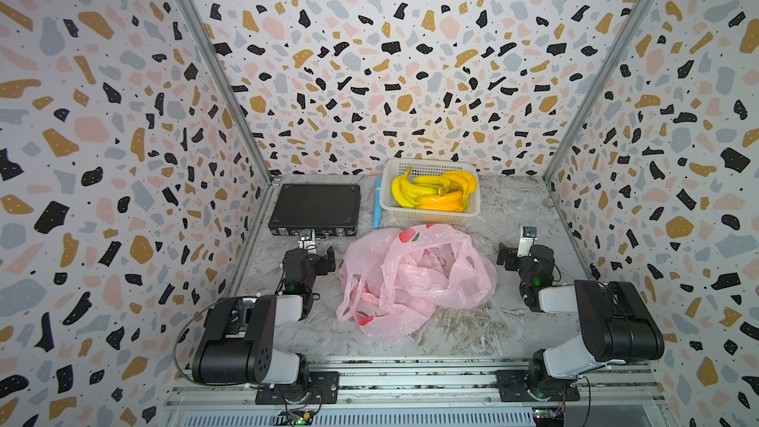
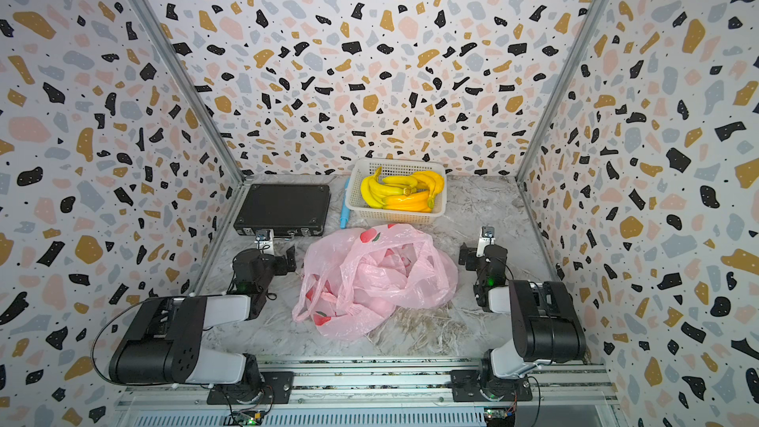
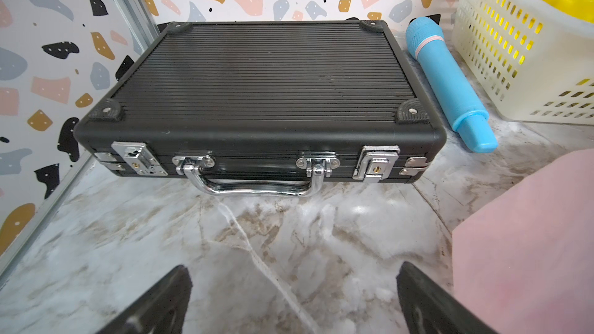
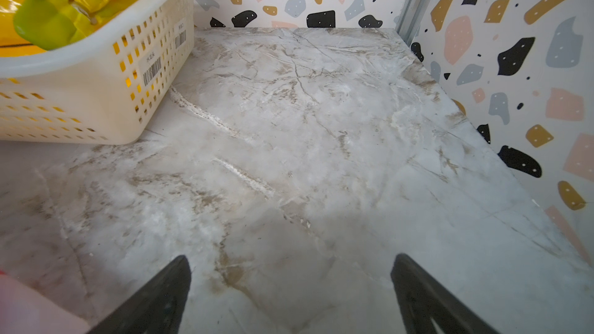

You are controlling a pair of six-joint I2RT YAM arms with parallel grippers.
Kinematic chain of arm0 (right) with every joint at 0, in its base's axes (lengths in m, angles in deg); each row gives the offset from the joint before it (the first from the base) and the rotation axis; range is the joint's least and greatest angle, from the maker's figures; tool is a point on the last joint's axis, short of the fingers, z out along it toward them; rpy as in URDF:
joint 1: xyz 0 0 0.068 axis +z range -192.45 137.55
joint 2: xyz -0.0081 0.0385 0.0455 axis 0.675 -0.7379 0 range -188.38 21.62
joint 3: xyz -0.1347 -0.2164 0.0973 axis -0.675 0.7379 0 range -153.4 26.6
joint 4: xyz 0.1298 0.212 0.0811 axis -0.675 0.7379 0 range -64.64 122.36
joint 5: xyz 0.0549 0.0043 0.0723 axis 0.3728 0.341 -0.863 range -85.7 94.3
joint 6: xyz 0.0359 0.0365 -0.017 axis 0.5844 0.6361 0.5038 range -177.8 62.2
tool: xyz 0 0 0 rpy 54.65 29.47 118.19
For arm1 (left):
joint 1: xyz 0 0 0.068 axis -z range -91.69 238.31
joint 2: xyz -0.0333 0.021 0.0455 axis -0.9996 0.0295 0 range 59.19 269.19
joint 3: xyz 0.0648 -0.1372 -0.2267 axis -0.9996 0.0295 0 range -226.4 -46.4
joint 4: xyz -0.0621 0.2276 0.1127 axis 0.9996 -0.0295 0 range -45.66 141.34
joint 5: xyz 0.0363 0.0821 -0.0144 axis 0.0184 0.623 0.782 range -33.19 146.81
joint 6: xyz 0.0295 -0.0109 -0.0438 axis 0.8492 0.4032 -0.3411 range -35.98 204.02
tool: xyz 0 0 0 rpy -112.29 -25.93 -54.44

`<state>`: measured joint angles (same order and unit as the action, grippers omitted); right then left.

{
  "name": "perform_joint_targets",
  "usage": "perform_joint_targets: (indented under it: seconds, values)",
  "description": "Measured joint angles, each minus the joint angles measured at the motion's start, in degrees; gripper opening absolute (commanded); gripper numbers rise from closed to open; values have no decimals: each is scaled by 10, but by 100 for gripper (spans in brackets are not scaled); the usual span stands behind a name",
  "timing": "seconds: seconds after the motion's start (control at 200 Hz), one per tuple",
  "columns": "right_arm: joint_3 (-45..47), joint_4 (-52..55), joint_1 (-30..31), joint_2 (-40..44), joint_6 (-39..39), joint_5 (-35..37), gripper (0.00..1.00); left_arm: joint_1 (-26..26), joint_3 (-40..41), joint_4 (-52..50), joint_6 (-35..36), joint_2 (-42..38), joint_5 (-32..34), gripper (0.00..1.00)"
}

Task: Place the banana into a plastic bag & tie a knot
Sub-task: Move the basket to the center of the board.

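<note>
– Left wrist view: how many things lie ahead of the left gripper [image 3: 294, 269]?
– One black case [image 3: 257, 85], one blue toy microphone [image 3: 446, 81], one white basket [image 3: 501, 43]. Its jaws stand wide apart and hold nothing.
– And the right gripper [image 4: 291, 259]?
– Also spread wide, empty. The bananas [image 1: 410, 191], several, exact number unclear, lie in the basket beyond both jaws. One pink plastic bag [image 1: 415, 277] lies between the two grippers.

The bunch of yellow bananas [image 1: 433, 193] was piled in a white slotted plastic basket [image 1: 427, 163] at the back of the marble-look desk [image 1: 513, 207]. The thin translucent pink plastic bag with red fruit prints [image 1: 415, 277] lay crumpled mid-desk, just in front of the basket, untied, handles flopped toward the near edge.
</note>
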<state>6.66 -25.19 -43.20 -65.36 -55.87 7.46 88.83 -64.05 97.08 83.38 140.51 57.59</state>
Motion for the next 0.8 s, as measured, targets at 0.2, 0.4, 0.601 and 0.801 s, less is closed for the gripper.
perform_joint_targets:
  seconds: [0.2, 0.4, 0.601, 0.801]
  values:
    - [-23, 123, 28, 94, -17, 8, 100, 3, 13, -60, -2, -143, 7, 99]
    - [-86, 234, 42, 254, 80, -3, 100, 5, -17, -164, -96, -337, 28, 99]
    - [-202, 430, 42, 348, 185, -52, 100, 5, -70, -307, -213, -464, -20, 99]
    - [-231, 567, 39, 381, 245, -111, 100, 7, -114, -401, -283, -537, -123, 99]
